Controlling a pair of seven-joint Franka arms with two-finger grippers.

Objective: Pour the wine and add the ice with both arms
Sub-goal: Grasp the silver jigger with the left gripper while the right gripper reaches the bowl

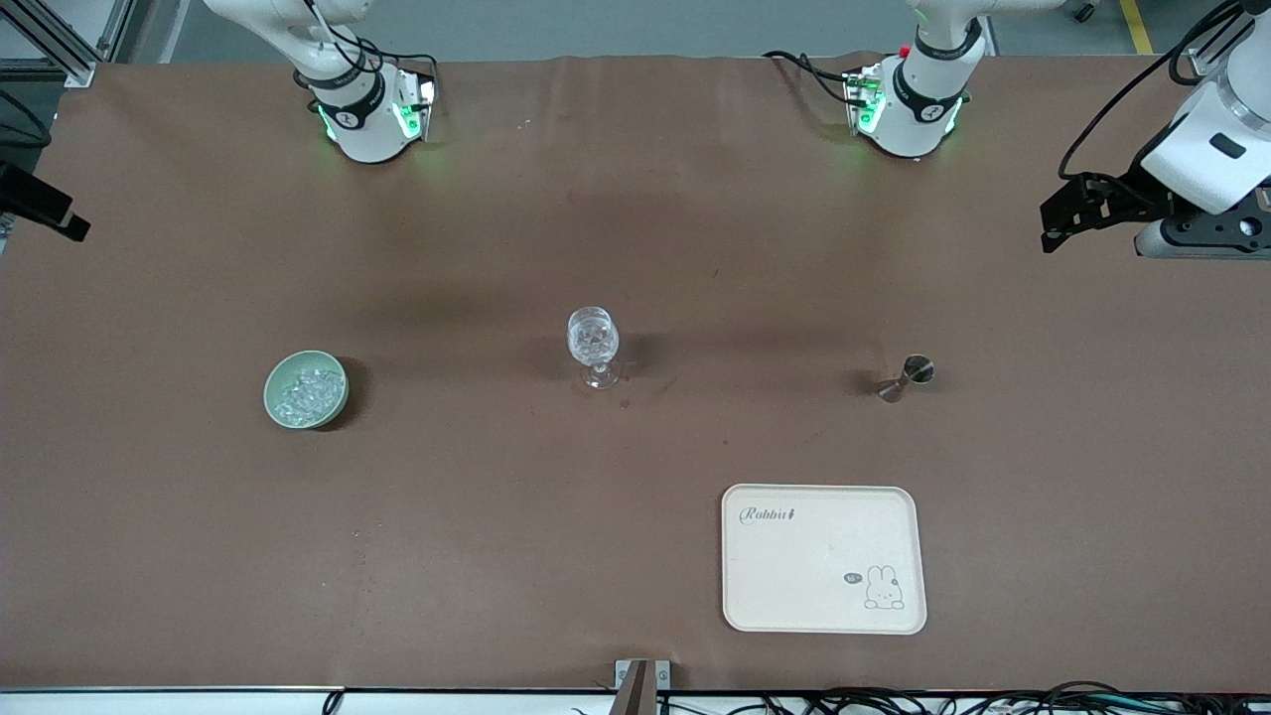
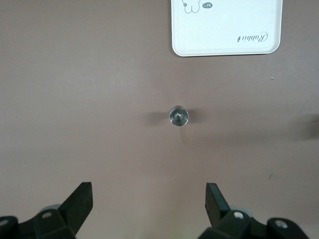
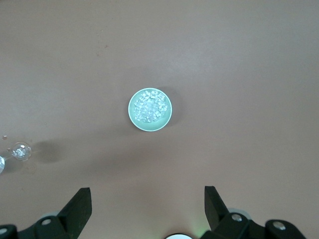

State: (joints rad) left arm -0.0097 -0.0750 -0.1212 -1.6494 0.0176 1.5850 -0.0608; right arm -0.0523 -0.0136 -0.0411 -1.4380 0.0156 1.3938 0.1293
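A pale green bowl (image 1: 270, 397) (image 3: 130, 110) holds a pile of clear ice (image 1: 310, 390) (image 3: 150, 108) toward the right arm's end of the table. A stemmed wine glass (image 1: 593, 340) (image 3: 21, 151) stands upright mid-table. Toward the left arm's end stands a small metal jigger (image 1: 906, 377) (image 2: 178, 116). No wine shows. My right gripper (image 3: 147, 189) hangs open and empty high over the table near the bowl. High over the table near the jigger, my left gripper (image 2: 148, 185) is open and empty too. Both hands appear in the front view, as do the arms' bases.
A cream tray (image 1: 824, 558) (image 2: 227, 30) with a rabbit print lies nearer the front camera than the jigger. My left gripper, white with a black bracket (image 1: 1092, 204), hangs over the table at the left arm's end. My right gripper's black fingers jut in at the right arm's end.
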